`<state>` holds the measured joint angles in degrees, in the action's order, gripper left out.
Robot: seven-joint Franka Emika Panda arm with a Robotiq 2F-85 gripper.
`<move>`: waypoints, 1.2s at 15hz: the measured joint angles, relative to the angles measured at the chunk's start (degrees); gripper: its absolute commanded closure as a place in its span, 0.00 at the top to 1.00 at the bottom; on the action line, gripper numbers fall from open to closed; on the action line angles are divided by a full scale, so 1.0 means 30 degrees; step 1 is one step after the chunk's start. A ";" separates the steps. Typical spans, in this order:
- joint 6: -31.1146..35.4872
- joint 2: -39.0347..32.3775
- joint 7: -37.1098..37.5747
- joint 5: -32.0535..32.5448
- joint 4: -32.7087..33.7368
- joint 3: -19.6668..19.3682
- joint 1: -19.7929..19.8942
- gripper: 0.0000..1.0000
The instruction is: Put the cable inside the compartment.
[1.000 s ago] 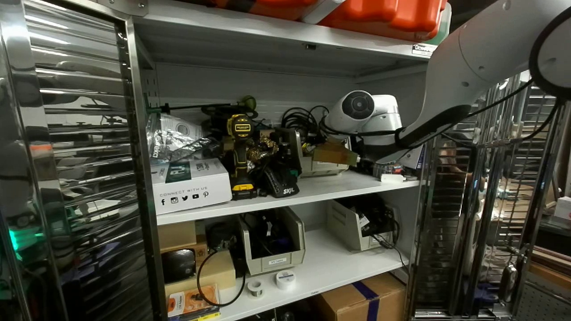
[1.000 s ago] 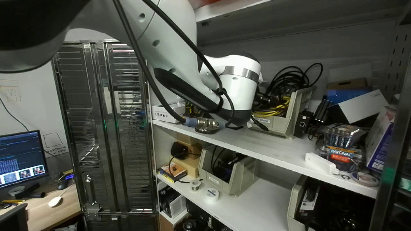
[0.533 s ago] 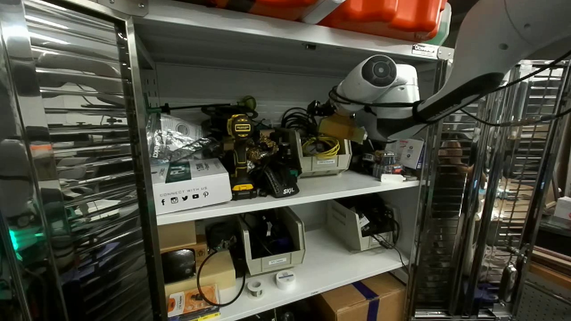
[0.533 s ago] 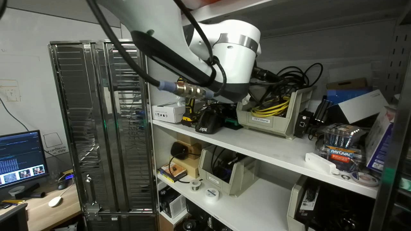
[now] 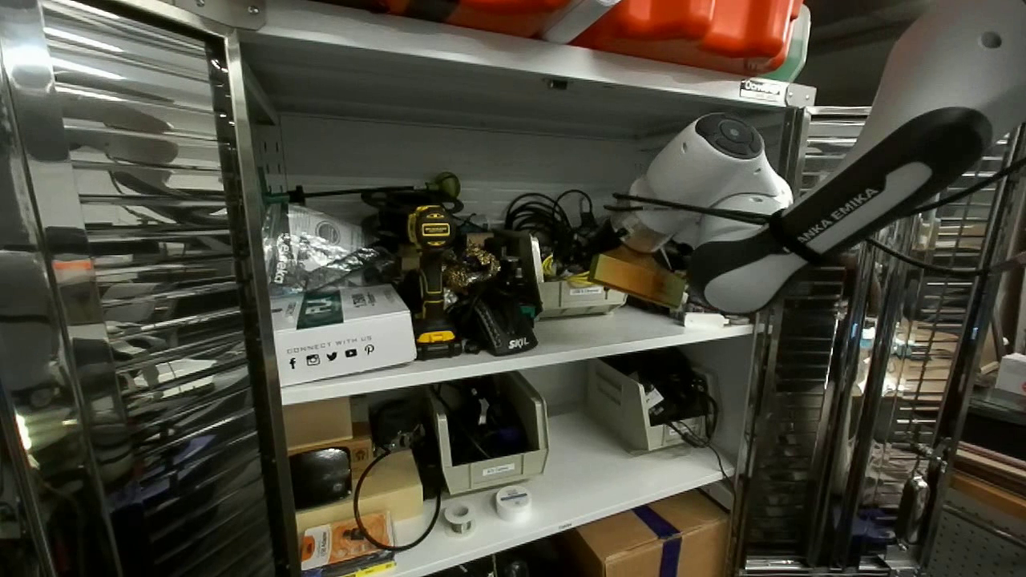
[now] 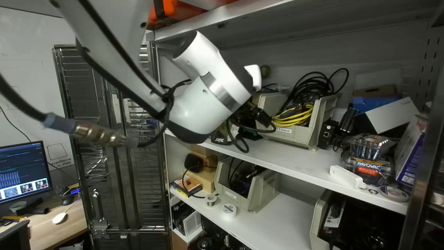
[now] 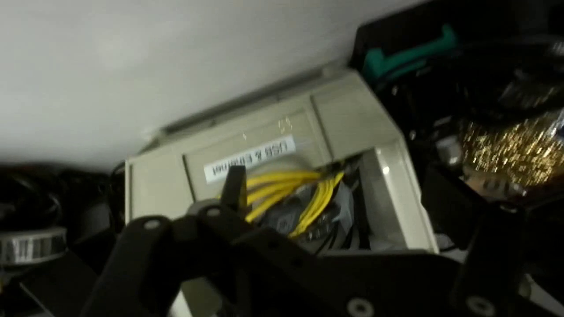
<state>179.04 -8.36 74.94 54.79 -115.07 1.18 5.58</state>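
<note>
The compartment, a cream open-topped bin [image 7: 361, 119] labelled "USB & Ethernet", stands on the upper shelf. A coiled yellow cable [image 7: 273, 185] lies inside, against its labelled front wall. In an exterior view the same yellow cable [image 6: 295, 116] rests in the bin, and black cables [image 6: 312, 85] loop up above its rim. My gripper [image 7: 339, 180] is over the bin with its fingers [image 7: 234, 185] spread wide and nothing gripped between them. In an exterior view the wrist's orange-brown block [image 5: 637, 276] covers part of the bin's front, and the fingertips are hard to make out.
Beside the bin stand a yellow drill [image 5: 433, 264] and a white printed carton [image 5: 345, 328]. Battery packs [image 6: 367, 156] sit at the shelf's opposite end. Bins [image 5: 493, 473] fill parts of the lower shelf. Another shelf [image 5: 497, 32] runs overhead; metal doors [image 5: 144, 280] flank the cabinet.
The wrist has risen, then dipped, tilted and swung aside toward the cabinet's opening. The yellow cable, largely hidden a second ago in an exterior view, came into sight inside the bin.
</note>
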 measured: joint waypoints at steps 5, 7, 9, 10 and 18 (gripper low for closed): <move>-0.2340 0.2100 -0.6372 -0.7998 -0.5227 0.5804 0.3060 1.00; -0.4675 0.2396 -0.8505 -1.1244 -0.5740 0.7112 0.3211 1.00; -0.7793 0.2752 -1.0963 -1.4471 -0.5534 0.6123 0.1689 1.00; -0.9423 0.3182 -1.2219 -1.5823 -0.5530 0.5341 0.1012 1.00; -2.2327 0.7013 -1.8029 -1.6944 -0.3612 0.0717 0.0072 1.00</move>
<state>112.06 12.68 20.85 3.96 -125.91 3.33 5.79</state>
